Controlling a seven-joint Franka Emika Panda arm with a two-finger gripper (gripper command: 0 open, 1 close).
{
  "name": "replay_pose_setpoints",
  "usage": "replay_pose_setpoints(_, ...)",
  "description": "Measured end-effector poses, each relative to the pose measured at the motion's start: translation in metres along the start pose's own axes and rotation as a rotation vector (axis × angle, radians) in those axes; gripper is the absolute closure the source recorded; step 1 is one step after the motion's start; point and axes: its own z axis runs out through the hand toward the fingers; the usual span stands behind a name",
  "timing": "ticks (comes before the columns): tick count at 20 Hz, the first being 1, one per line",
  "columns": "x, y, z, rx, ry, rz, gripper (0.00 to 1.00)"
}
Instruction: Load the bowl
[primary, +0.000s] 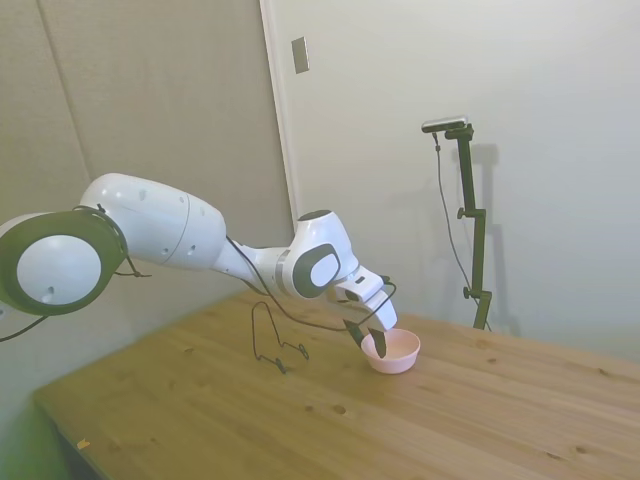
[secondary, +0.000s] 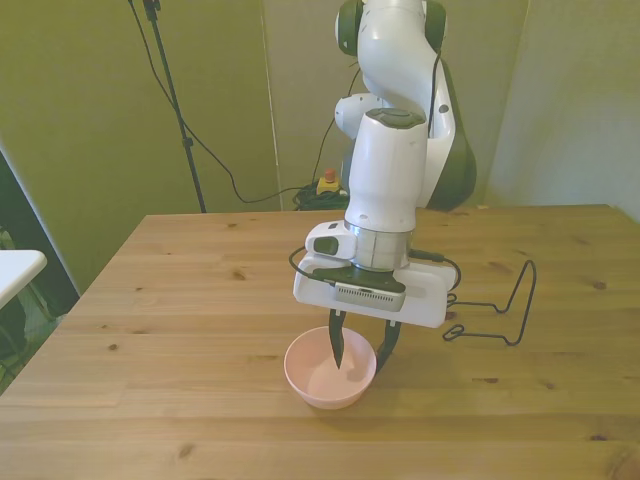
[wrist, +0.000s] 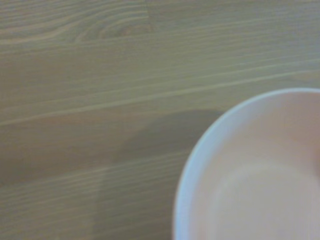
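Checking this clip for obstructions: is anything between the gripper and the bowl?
Nothing visible. The gripper is open and straddles the pink bowl's right rim in the front view, one finger inside and one outside. The wire rack stands apart, toward the front view's right.

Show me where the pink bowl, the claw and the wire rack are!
pink bowl (secondary: 312, 385): front view, on its inside floor.
claw (secondary: 364, 352): front view, midway between its two dark fingertips, over the bowl's rim.
wire rack (secondary: 524, 302): front view, on its upright loop.

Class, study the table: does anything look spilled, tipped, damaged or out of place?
Nothing stands out. The shallow pale pink plastic bowl sits upright and empty on the wooden table; the thin black wire rack stands beside it.
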Motion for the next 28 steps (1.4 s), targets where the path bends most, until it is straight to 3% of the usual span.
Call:
replay_pose_setpoints(7, -0.001, -0.008, 0.003, 0.012, -0.027, -0.005, 1.00)
replay_pose_setpoints(14, -0.004, -0.020, -0.014, 0.070, -0.091, -0.023, 1.00)
replay_pose_setpoints(18, -0.011, -0.028, -0.043, 0.139, -0.142, -0.043, 1.00)
replay_pose_setpoints(23, -0.044, -0.028, -0.101, 0.239, -0.216, -0.116, 1.00)
replay_pose_setpoints(26, -0.072, -0.013, -0.133, 0.264, -0.238, -0.164, 1.00)
replay_pose_setpoints(27, -0.096, 0.014, -0.148, 0.252, -0.251, -0.175, 1.00)
replay_pose_setpoints(28, -0.097, 0.015, -0.149, 0.252, -0.250, -0.176, 1.00)
